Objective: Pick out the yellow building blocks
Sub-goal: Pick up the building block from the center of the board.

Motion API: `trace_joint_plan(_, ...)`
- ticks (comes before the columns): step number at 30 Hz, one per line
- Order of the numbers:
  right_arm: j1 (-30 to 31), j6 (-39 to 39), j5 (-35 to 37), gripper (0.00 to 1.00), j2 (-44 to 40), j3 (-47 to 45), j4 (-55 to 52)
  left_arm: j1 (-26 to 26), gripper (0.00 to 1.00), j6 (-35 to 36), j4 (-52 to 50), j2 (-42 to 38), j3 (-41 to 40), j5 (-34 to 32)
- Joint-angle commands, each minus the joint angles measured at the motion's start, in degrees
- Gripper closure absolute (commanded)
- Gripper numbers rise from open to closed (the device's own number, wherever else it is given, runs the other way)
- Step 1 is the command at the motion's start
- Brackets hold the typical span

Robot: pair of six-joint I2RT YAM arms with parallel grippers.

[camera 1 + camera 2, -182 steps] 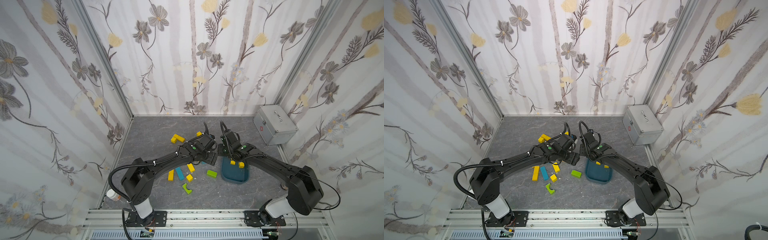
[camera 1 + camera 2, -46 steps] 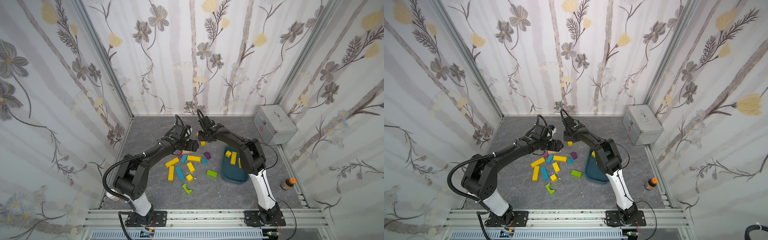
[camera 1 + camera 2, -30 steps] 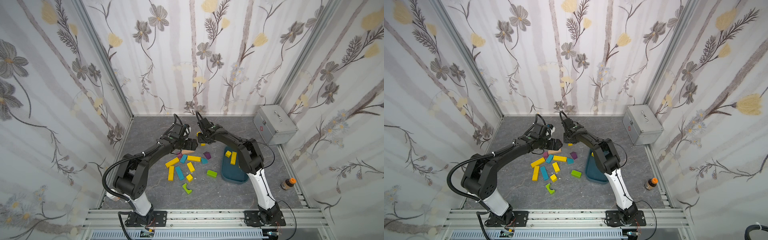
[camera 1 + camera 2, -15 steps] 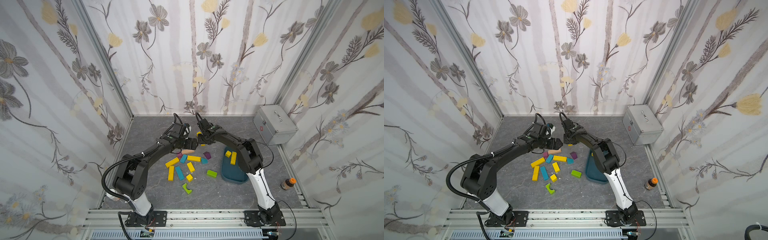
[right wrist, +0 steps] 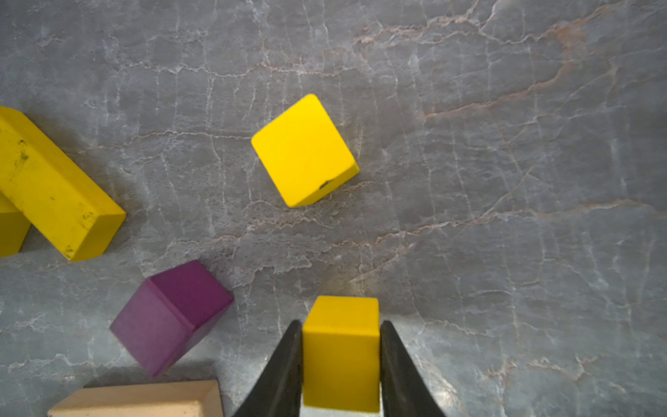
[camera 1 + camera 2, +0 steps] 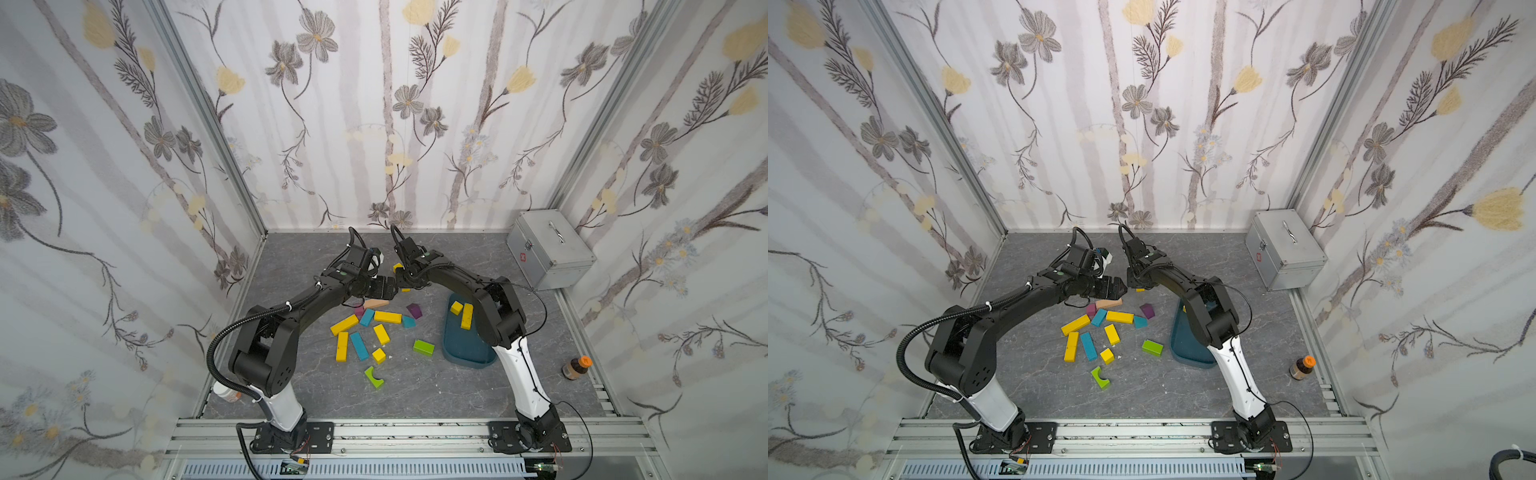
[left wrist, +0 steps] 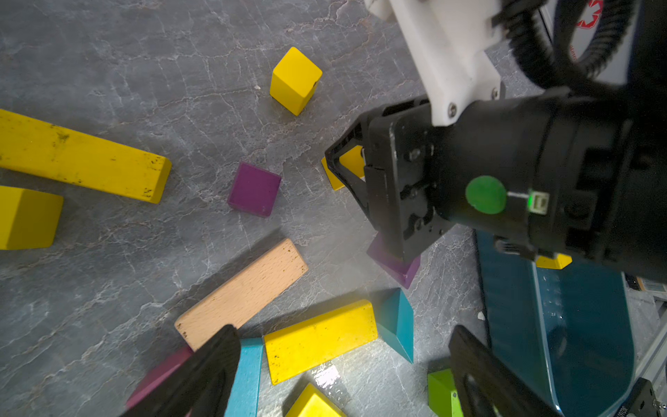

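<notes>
Teal tray holds three yellow building blocks.

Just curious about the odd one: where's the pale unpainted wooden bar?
In both top views the pale unpainted wooden bar lies flat on the grey floor, left of centre, just beneath the left gripper, a yellow rectangular bar close beside it.

The left arm and right arm rise from the front rail and arch inward, so the 2 grippers nearly meet low over the far middle of the tabletop. The left gripper points toward the right arm, jaws spread wide. The right gripper tips downward, its 2 jaws pressed against the sides of a yellow cube.
</notes>
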Motion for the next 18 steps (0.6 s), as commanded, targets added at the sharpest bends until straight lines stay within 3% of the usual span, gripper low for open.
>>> trace_joint_plan(1, 0.1, -0.3, 1.8, 0.69, -1.0, 0.3, 1.0, 0.0, 0.08, 0.0, -0.5, -0.1, 0.7, -0.5)
trace_joint_plan(18, 0.1, -0.5, 2.2, 0.73, -9.6, -3.9, 3.0, 0.0, 0.08, 0.3, -1.1, -3.4, -0.1, -1.1)
